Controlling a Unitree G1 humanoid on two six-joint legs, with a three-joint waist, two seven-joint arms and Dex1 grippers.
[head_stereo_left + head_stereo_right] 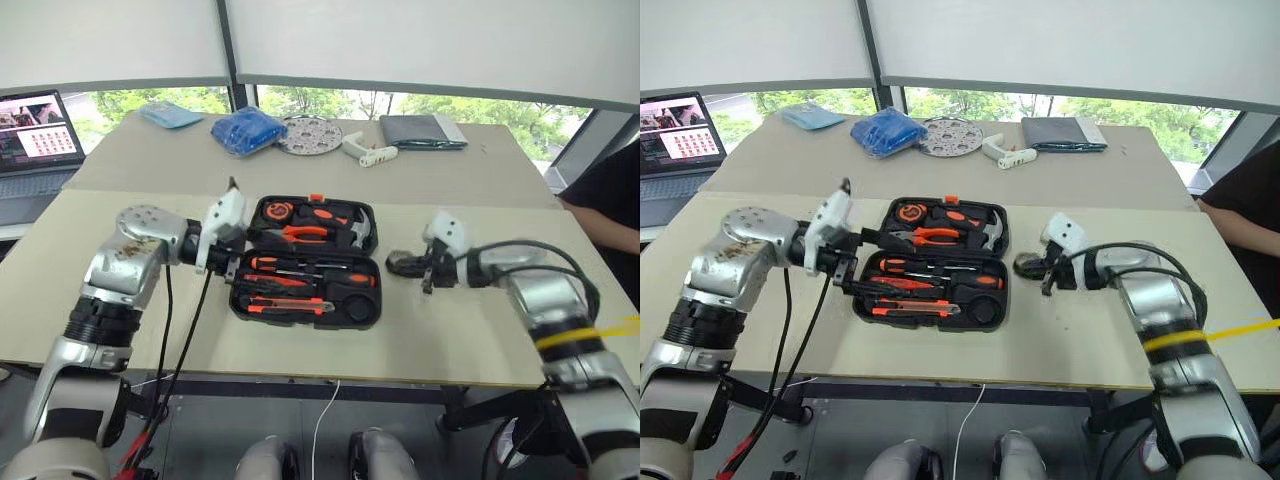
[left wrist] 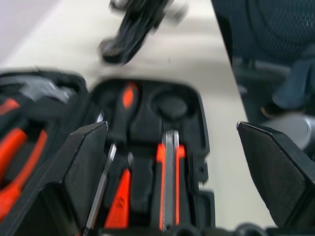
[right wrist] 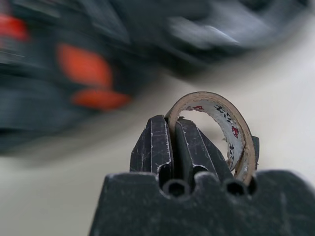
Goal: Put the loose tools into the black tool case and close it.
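Note:
The black tool case point(image 1: 376, 290) lies open at the middle of the table. Its near half holds the screwdrivers point(image 1: 290, 266) and the utility knife point(image 1: 290, 307) in their slots, beside a round recess point(image 2: 170, 105) with nothing in it. My left gripper point(image 1: 233, 258) hovers open at the case's left edge, and its wide-apart fingers point(image 2: 83, 177) frame the near half. To the right of the case, just above the table, my right gripper point(image 1: 405, 266) is shut on the wall of the small tape roll point(image 3: 231, 132).
The case's far half carries pliers point(image 1: 300, 233), a hammer point(image 1: 360, 232) and a tape measure point(image 1: 277, 211). On the far table lie a blue bag point(image 1: 247, 130), a round metal plate point(image 1: 308, 135), a white tool point(image 1: 365, 152) and a dark grey pouch point(image 1: 420, 130). A laptop point(image 1: 35, 130) stands far left; a person point(image 1: 610, 210) is at the right.

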